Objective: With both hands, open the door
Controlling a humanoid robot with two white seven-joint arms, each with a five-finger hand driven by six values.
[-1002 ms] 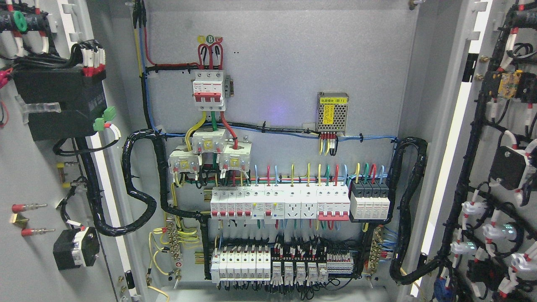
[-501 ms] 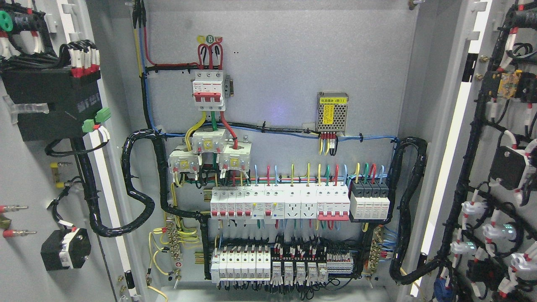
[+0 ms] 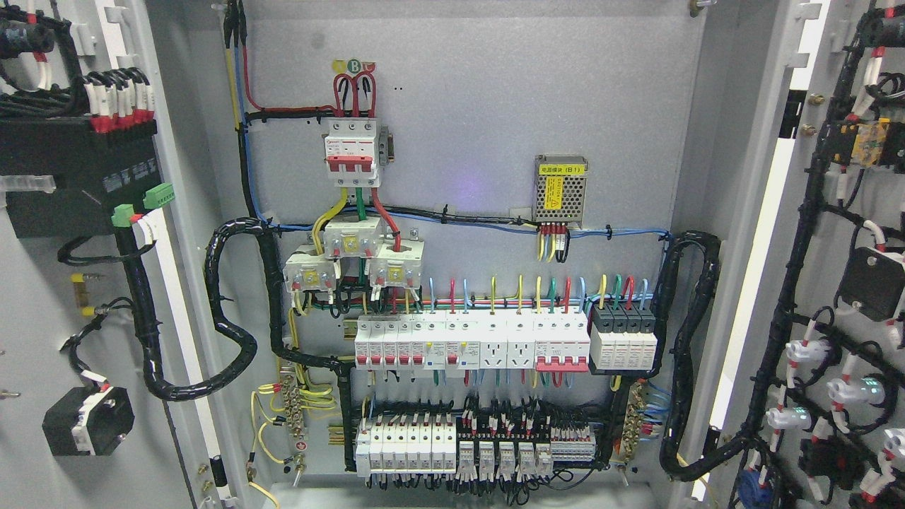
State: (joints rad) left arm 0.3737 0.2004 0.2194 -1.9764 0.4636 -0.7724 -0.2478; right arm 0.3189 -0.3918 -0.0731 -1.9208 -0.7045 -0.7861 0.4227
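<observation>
At nine o'clock of my view the left door (image 3: 42, 339) stands swung wide, its inner face with a black box (image 3: 88, 420) turned toward me; at three o'clock the right door (image 3: 841, 297) stands open likewise, hung with black cable looms (image 3: 785, 311). Between them the cabinet's back panel (image 3: 481, 106) and breaker rows (image 3: 470, 343) lie bare. Neither of my hands shows, so I cannot tell their fingers' state.
</observation>
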